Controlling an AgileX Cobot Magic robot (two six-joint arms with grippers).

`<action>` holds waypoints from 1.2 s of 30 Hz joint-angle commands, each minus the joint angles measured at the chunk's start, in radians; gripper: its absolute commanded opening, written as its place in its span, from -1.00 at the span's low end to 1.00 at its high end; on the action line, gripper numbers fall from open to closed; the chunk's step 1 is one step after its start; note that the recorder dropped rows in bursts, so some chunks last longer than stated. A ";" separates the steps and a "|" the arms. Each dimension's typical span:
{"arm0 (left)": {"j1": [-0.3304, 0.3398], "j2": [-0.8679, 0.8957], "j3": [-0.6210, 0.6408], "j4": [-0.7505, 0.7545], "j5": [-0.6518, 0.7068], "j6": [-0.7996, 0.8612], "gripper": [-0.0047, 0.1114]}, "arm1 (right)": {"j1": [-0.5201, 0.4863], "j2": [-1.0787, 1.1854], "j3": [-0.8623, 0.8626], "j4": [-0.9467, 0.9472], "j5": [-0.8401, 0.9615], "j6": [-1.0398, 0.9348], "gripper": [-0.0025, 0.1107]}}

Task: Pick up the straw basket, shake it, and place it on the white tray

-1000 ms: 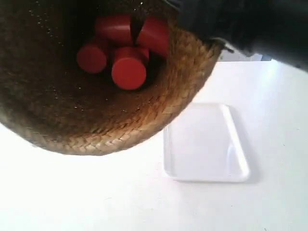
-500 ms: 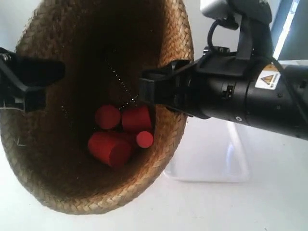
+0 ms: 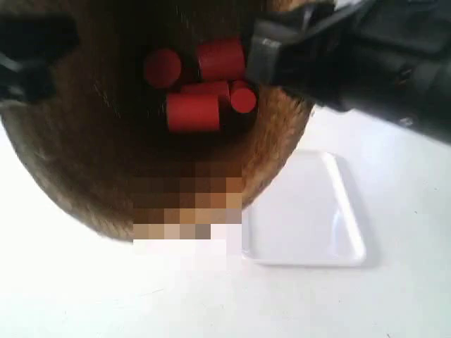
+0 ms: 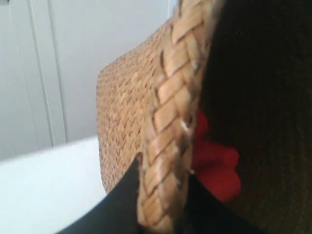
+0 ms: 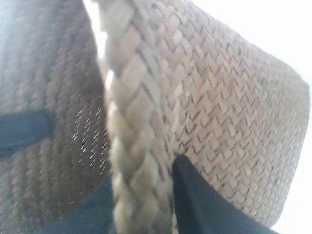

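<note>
The straw basket [image 3: 84,169] hangs in the air, blurred, its dark mouth turned toward the exterior camera. It is clear of the white tray [image 3: 303,211], which lies flat on the table below and to the right. Several red cylinders [image 3: 194,113] lie inside the basket. In the left wrist view my left gripper [image 4: 165,171] is shut on the braided rim [image 4: 170,97], one black finger outside the wall and one inside, near the red cylinders [image 4: 214,165]. My right gripper [image 5: 141,170] is shut on the rim [image 5: 131,97] in the same way.
The arm at the exterior view's right [image 3: 366,56] reaches across above the tray's far end. The arm at the exterior view's left [image 3: 32,42] shows as a dark shape at the basket's edge. White table [image 3: 211,303] lies around the tray.
The basket has swung down and up again between both grippers, and the red cylinders have tumbled to a new place inside. The tray has not moved.
</note>
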 commanded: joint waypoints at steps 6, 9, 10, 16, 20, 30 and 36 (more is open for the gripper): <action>0.030 -0.055 -0.002 -0.005 0.067 0.039 -0.92 | 0.019 -0.036 0.013 0.112 -0.071 -0.089 -0.96; 0.041 0.039 -0.001 -0.021 0.196 -0.015 -0.92 | -0.031 0.070 0.017 0.161 0.105 -0.020 -0.96; 0.022 0.032 -0.003 -0.021 0.217 -0.027 -0.92 | -0.023 0.072 0.017 0.163 0.155 0.004 -0.96; -0.081 -0.156 -0.005 0.033 0.051 -0.021 -0.92 | 0.138 -0.085 0.017 0.168 -0.045 -0.039 -0.96; -0.019 -0.048 -0.003 0.000 0.066 0.020 -0.92 | 0.078 -0.017 0.018 0.220 -0.105 -0.175 -0.96; -0.122 -0.142 -0.005 -0.016 0.172 -0.025 -0.92 | 0.172 -0.066 0.018 0.236 0.018 -0.121 -0.96; -0.122 -0.081 -0.005 -0.066 0.142 -0.032 -0.92 | 0.097 -0.058 0.018 0.236 0.064 -0.125 -0.96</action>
